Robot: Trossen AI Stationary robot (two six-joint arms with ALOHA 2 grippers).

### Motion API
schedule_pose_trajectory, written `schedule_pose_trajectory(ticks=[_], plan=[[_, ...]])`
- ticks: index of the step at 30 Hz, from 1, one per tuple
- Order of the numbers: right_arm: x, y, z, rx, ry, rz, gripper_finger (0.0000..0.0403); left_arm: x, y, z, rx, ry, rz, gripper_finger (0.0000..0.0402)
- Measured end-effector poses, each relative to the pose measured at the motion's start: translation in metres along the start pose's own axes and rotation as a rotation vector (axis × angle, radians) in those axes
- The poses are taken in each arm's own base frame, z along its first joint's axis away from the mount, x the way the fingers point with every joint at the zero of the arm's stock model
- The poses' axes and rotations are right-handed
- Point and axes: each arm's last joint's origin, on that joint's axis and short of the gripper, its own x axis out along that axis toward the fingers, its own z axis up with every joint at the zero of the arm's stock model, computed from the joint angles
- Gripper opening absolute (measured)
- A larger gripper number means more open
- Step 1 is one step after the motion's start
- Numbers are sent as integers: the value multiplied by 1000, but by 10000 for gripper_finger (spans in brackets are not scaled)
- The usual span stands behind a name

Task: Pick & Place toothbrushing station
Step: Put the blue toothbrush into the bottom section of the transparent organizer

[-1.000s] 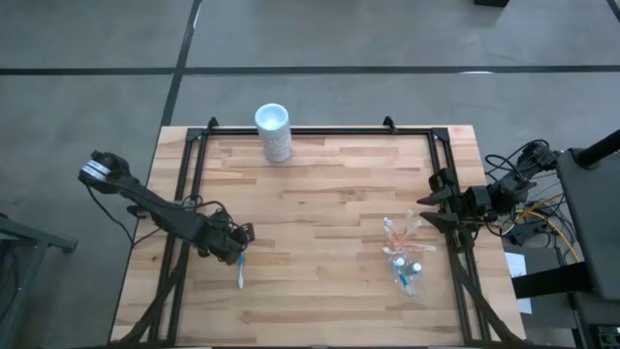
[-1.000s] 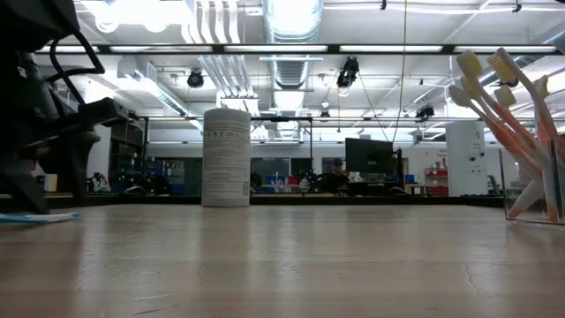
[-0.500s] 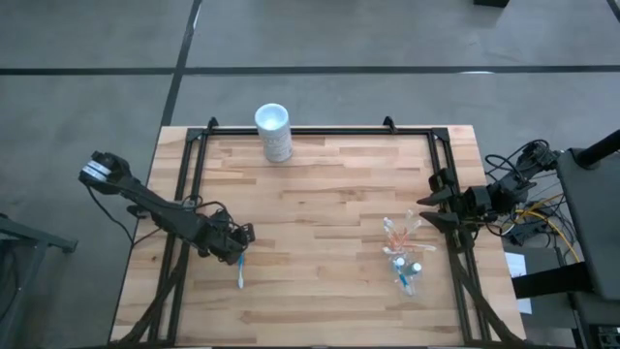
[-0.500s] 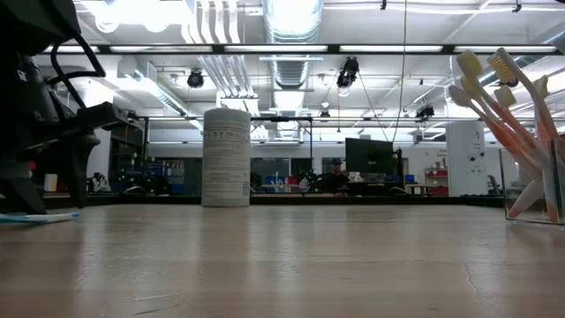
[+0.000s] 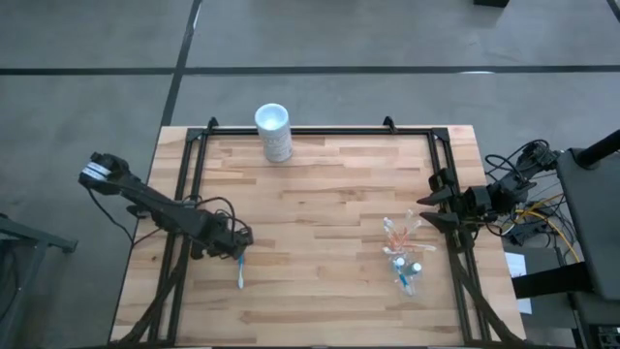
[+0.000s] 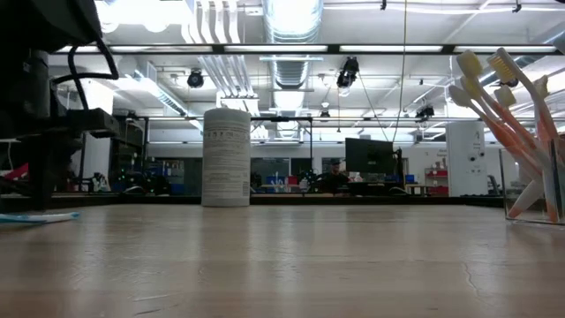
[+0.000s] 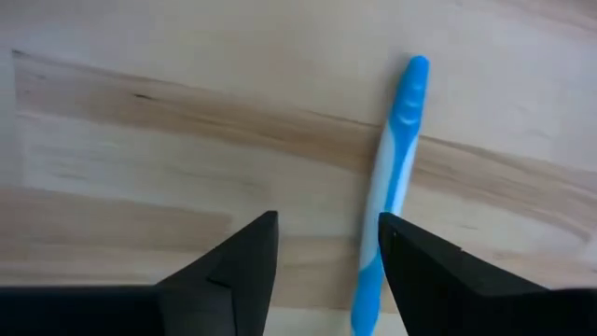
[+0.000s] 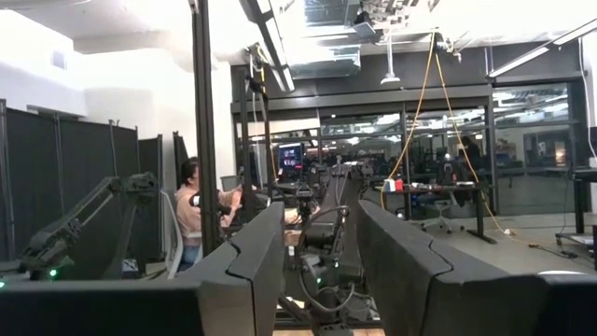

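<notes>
Lying flat near the table's left edge, the blue-and-white toothbrush (image 5: 240, 271) sits free; the left gripper (image 5: 235, 244), fingers spread and empty, has shifted slightly; clear plastic cup (image 5: 404, 260) waits far right; right gripper (image 5: 423, 215) idles there, parted.

right end effector (image 8: 320, 247) fingers apart | seated person (image 8: 191, 210) | black frame post (image 8: 200, 121)

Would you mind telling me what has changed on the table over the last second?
Only the left arm shifted a little: its left gripper sits slightly differently over the blue toothbrush, open, with the brush lying on the table beside one finger, not gripped. The brush itself, the clear cup with its brushes, the white cup and the right gripper stayed put.
</notes>
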Motion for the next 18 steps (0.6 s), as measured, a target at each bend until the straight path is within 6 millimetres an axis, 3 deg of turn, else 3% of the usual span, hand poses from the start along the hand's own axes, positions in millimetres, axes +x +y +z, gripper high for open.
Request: schedule_pose_trajectory(ticks=[18], plan=[[0,0,0,0,0,0,127,2,-27,12,29,-3,22,190]])
